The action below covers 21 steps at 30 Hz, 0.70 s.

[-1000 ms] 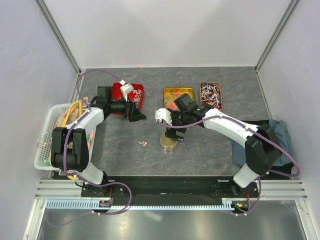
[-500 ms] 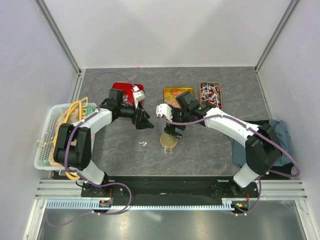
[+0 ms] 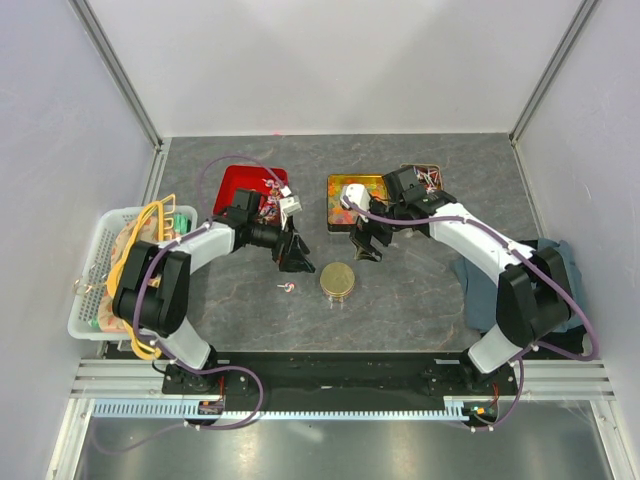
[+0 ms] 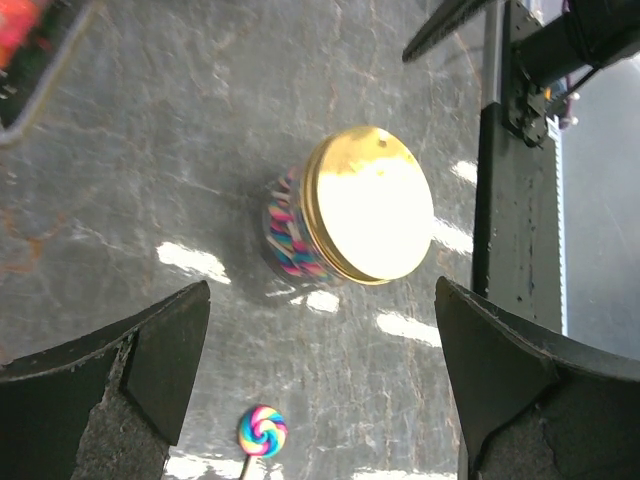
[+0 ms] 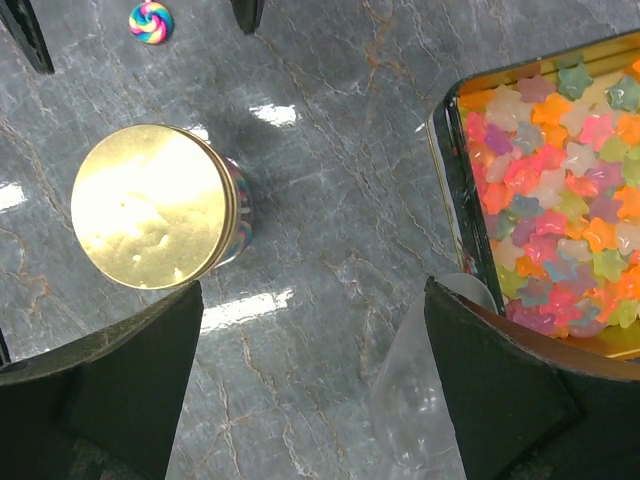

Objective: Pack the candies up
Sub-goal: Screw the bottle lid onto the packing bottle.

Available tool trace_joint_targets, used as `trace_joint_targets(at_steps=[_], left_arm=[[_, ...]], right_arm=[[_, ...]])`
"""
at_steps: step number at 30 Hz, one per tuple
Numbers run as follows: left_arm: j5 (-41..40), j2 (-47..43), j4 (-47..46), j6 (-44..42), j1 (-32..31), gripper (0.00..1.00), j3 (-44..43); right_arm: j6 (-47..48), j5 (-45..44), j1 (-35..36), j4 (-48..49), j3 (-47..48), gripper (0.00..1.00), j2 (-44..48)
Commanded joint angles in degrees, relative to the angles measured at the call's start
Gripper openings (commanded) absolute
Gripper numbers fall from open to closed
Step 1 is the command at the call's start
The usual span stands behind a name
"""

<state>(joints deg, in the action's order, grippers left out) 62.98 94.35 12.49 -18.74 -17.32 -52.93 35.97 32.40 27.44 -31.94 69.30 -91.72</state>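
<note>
The twist-wrapped candies (image 3: pixel 429 177) lay jumbled in a small rectangular tin (image 3: pixel 438 169) at the far right, half hidden by the right arm and too small to show which way any pointed. Left of it, a gold rectangular tin (image 5: pixel 452 160) held pastel star-shaped sweets (image 5: pixel 560 190). A gold-lidded glass jar (image 4: pixel 368 216) of striped sweets stood upright nearer, with a swirl lollipop (image 4: pixel 262 430) to its left. The 2 pincers, left gripper (image 4: pixel 320 290) and right gripper (image 5: pixel 312 288), hung spread apart, holding nothing.

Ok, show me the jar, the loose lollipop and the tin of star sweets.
jar (image 4: pixel 368 205), left wrist view, centre of its gold lid.
lollipop (image 4: pixel 262 430), left wrist view, its swirled head.
tin (image 5: pixel 455 175), right wrist view, its dark left wall.
</note>
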Motion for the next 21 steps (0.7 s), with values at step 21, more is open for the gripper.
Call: trace_joint_targets(at_steps=[21], left_arm=[[-18.06,-4.18,-76.56,10.49,-12.21,1.0,36.67]], right_arm=[[0.77,2.14,-0.11,-1.28,2.69,0.98,3.39]])
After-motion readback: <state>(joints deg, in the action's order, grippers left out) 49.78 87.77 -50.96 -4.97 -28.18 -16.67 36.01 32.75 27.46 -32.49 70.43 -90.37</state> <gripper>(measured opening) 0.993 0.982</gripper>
